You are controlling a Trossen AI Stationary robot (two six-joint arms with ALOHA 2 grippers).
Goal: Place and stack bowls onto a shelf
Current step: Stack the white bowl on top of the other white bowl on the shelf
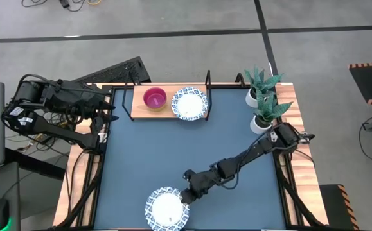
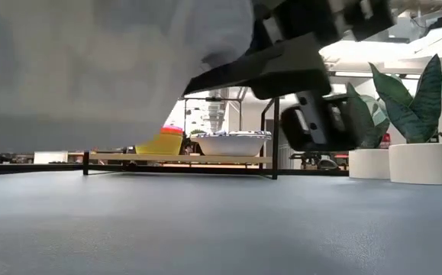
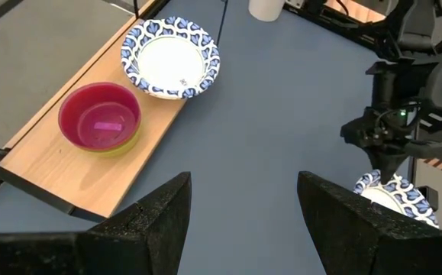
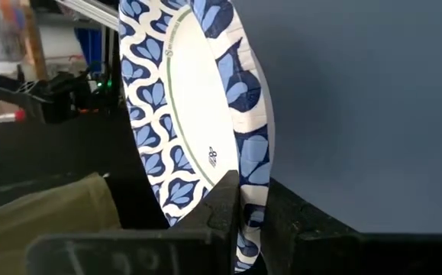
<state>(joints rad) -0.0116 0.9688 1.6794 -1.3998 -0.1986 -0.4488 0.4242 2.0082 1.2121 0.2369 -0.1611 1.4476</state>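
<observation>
Your right gripper [image 1: 184, 194] is low over the near edge of the table [image 1: 237, 135], and its fingers are clenched on the rim of a white bowl with a blue pattern [image 1: 167, 208]. In the right wrist view you see this rim [image 4: 247, 153] pinched between the two dark fingers, one on the inside of the bowl and one on the outside. In the low view the same bowl [image 2: 91, 61] fills the upper left of the picture and its bottom edge is above the table surface, so the bowl is lifted, not resting.

The shelf [image 1: 166, 109] stands at the far edge of the table. On its wooden board there is a magenta bowl [image 1: 154, 97], and the left wrist view and the low view show that it sits in a yellow-green bowl [image 3: 121, 145]. Just beside this stack, on the end of the board toward the plants, is a second white bowl with blue rim [image 1: 189, 103]; part of it reaches over the board's edge.

Two potted plants [image 1: 263, 96] stand at the far right corner of the table, apart from the shelf.

Your left gripper [image 3: 240, 221] waits at the far left corner of the table, near the shelf's end, with its fingers spread and nothing between them.
</observation>
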